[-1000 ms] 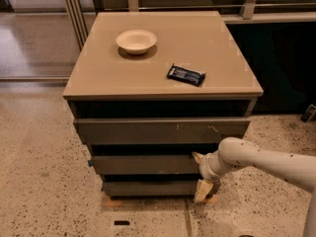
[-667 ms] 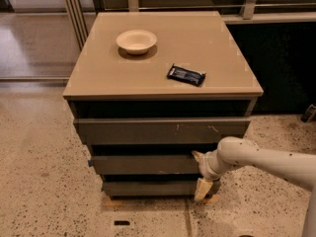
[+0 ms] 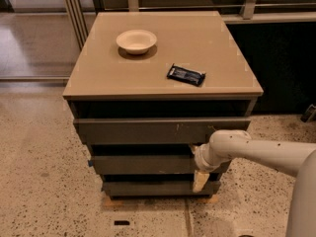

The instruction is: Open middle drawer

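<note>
The arm has visibly moved since the earlier frames; the gripper [image 3: 198, 168] has shifted slightly and sits a little higher against the cabinet, but the drawers look as they did.

From the one camera view, looking down at the cabinet from the front: the middle drawer [image 3: 143, 164] lies just below centre, a long flat dark grey-brown front without a handle, its small blue mark [image 3: 90, 163] at the 9 o'clock end; above it at 12 o'clock is the wider top drawer [image 3: 123, 131] with pale scratches, below it at 6 o'clock the smaller bottom drawer [image 3: 148, 187]; the middle front appears shut or nearly so. The white arm [image 3: 266, 154] comes in from 4 o'clock and carries the gripper to the 3 o'clock end of the middle front, touching or just beside it; it is released, not clenched. On the tan cabinet top [image 3: 163, 14] a pale bowl [image 3: 137, 40] stands toward 11 o'clock, and a dark wrapped snack bar [image 3: 186, 75] lies toward 2 o'clock; neither is in the way.

My judgement on handling: the front is a stiff, smooth panel that should slide straight out rather than flex; its flat face offers little purchase, so the hold belongs on its upper edge, in the dark gap under the top drawer; pulling from the far 3 o'clock end may skew it on its runners, so a steady, straight pull toward 6 o'clock seems wise.
</note>
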Motion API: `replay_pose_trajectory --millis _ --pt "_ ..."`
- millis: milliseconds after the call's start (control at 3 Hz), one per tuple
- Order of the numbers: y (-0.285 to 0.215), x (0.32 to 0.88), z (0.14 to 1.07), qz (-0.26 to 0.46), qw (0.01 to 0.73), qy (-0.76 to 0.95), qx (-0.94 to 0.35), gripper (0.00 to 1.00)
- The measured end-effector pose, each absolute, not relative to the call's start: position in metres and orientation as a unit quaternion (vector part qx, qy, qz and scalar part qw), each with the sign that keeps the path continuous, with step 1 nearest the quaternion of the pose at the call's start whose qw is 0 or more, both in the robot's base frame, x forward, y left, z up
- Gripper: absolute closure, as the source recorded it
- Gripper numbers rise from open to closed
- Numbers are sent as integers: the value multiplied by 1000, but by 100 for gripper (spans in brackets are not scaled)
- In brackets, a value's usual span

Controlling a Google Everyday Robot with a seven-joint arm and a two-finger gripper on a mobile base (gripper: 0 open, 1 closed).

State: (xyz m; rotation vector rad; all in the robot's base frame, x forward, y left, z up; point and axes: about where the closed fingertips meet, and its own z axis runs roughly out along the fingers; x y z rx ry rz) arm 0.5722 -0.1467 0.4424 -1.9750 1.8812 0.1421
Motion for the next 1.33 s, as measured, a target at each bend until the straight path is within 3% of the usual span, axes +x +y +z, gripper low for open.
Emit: replay_pose_trajectory --millis 1333 --pt "-140 584 412 123 229 683 -683 0"
